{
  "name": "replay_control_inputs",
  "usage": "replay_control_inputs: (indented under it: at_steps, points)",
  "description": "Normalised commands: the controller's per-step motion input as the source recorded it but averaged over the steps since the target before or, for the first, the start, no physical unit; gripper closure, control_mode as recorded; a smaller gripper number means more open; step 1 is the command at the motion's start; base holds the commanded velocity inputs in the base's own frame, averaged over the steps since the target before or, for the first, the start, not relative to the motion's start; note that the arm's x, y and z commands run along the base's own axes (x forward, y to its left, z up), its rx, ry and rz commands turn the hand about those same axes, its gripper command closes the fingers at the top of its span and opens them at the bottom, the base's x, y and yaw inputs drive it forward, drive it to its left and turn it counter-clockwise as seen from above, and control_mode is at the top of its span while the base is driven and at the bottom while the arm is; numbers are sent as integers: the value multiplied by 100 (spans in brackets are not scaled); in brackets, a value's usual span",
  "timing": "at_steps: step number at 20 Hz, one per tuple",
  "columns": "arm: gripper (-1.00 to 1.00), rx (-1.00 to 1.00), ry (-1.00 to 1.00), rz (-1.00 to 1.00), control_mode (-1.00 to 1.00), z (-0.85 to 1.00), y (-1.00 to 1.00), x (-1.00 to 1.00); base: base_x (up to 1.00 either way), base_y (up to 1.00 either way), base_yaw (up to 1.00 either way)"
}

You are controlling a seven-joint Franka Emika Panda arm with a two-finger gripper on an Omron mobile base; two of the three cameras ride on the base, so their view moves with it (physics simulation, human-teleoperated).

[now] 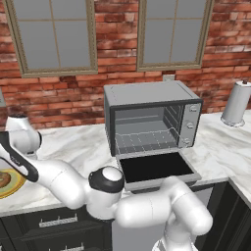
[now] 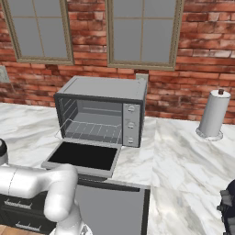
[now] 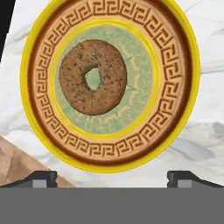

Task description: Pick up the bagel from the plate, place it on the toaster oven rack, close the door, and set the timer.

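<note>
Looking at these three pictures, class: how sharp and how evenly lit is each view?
Left base view: soft, flat light, dark glass on the door. Right base view: same even light, no glare on the toaster oven rack. Hand view: the bagel and the plate look fairly sharp.

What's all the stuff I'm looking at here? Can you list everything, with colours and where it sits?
bagel: one, brown, lying on the plate's green centre
plate: one, yellow rim with orange patterned ring, on the counter far left of the oven
toaster oven: one, grey, on the counter against the wall
rack: one, silver wire, inside the oven, bare
door: one, grey frame with dark glass, dropped open
knobs: three, silver, on the oven's front panel
paper towel roll: one, white, upright, right of the oven
counter: white marble
windows: two, in the brick wall
gripper: dark jaws wide apart above the plate, holding nothing
</note>
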Motion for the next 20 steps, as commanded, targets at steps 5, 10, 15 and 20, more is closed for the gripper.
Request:
replay_control_inputs:
  at_steps: [5,10,15,20]
  points:
    - [-100,0,-8,-13,-100,-17,11,9,0,0,0]
    - [-100,0,-9,-15,-100,-11,8,12,0,0,0]
    - [-100,0,-3,-14,-100,-17,2,4,0,0,0]
    - [-100,0,0,-10,-100,-12,13,13,0,0,0]
